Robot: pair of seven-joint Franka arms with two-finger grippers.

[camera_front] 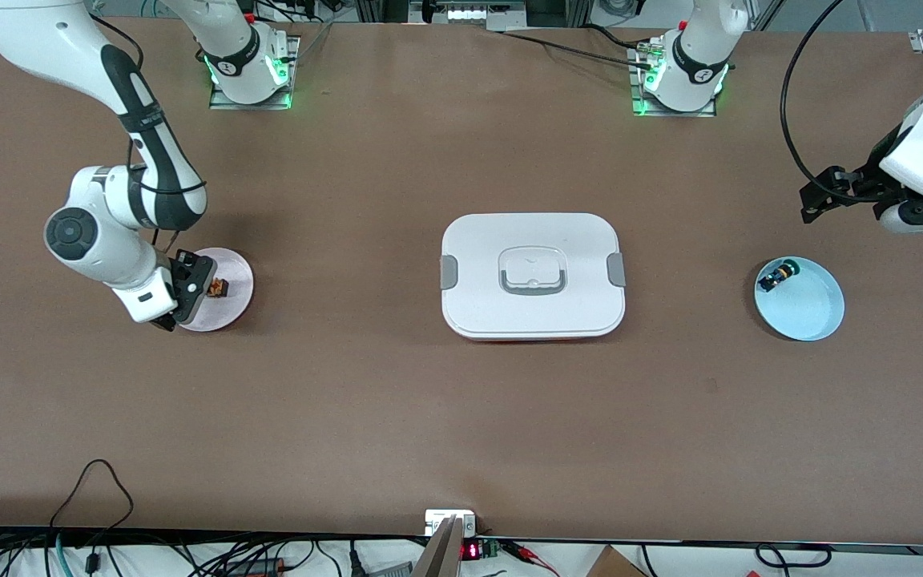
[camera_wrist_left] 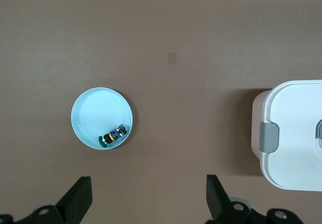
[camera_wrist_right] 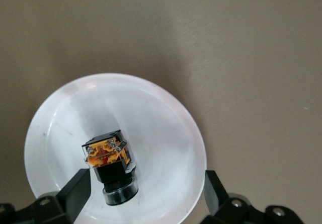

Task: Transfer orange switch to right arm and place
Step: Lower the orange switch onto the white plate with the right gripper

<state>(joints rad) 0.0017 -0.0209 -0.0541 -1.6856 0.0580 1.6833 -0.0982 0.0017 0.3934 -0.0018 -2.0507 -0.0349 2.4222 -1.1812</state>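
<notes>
The orange switch (camera_wrist_right: 109, 167) is seen lying on its side in a pale pink plate (camera_front: 233, 308) toward the right arm's end of the bench (camera_front: 397, 417). In the right wrist view its tan-orange block end is turned up toward the camera and its black barrel points to the plate's rim. The right gripper (camera_front: 189, 290) is held low over this plate, with its fingers (camera_wrist_right: 75, 191) spread wide on either side of the switch; a gap is visible between each finger and the switch, so the switch is released and is resting on the plate.

The left gripper (camera_front: 842, 192) is held in the air above the bench near the left arm's end, where that arm waits. Its fingers (camera_wrist_left: 78, 200) are spread apart and nothing is carried between them. Below it, and nearer to the front camera, a light blue plate (camera_front: 810, 316) is set on the bench, and a green-capped button (camera_wrist_left: 113, 135) with a blue end is lying in it close to the rim.

A white lidded box (camera_front: 532, 275) with grey side latches and a recessed handle is placed at the middle of the bench, well apart from both plates.
</notes>
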